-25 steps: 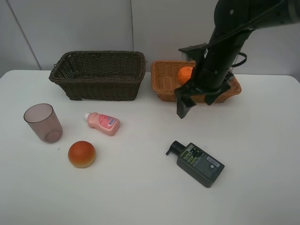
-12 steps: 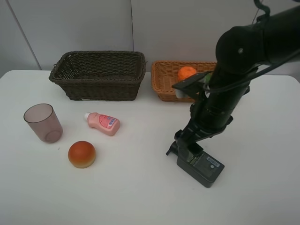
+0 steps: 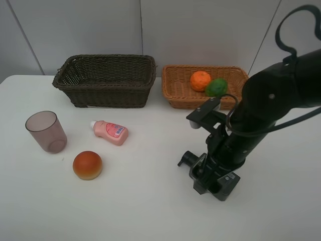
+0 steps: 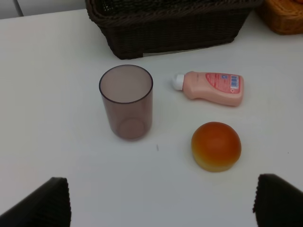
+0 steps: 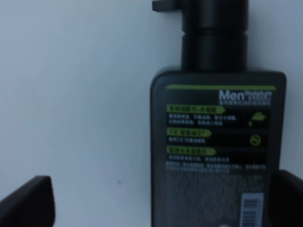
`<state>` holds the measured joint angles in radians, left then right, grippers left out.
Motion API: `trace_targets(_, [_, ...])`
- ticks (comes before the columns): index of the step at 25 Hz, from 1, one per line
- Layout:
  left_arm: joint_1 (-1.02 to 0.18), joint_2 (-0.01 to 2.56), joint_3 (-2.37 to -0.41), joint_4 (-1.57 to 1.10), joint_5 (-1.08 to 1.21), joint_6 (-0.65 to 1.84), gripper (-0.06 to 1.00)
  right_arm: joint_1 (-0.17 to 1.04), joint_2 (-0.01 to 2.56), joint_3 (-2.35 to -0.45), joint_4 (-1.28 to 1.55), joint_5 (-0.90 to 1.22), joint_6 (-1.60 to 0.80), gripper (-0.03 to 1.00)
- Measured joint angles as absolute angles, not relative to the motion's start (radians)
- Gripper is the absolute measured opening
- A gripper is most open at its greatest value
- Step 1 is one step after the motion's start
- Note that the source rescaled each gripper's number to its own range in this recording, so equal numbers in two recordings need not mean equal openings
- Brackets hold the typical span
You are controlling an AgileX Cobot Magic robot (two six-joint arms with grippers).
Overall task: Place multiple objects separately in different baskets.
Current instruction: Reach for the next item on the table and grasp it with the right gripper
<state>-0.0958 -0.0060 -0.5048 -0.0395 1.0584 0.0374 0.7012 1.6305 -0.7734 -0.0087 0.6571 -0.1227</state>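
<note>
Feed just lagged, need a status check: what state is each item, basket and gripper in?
Orange: in light basket.
Lime: in light basket.
Peach: on table.
Pink bottle: lying down, capped.
Pump bottle: lying flat, ungrasped.
Cup: upright, empty.
Dark basket: looks empty.
Left gripper: open.
Right gripper: open, straddling pump bottle.

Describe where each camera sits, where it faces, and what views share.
Exterior high: mounted high, looking down across the table; only the right arm shows.
Left wrist: on the left arm, looking down at mauve cup, pink bottle, peach; left gripper fingertips show.
Right wrist: close above the pump bottle; right gripper fingertips flank it.
Shared: exterior high and left wrist both show those three.
</note>
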Motion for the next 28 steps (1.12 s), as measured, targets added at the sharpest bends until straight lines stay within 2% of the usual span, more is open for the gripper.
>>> trace_targets(15, [-0.096,-0.006,-0.505,-0.039,1.058,0.037,1.00,0.720,1.637,-0.682,-0.007,0.536,-0.301,0.94])
trace_targets(21, [-0.096,-0.006,-0.505,-0.039,1.058,0.037,1.00,0.720,1.634,-0.631,-0.025,0.434,-0.308,0.94])
trace_targets(28, [-0.096,-0.006,-0.505,-0.039,1.058,0.037,1.00,0.720,1.633,-0.628,-0.026,0.409,-0.310,0.94])
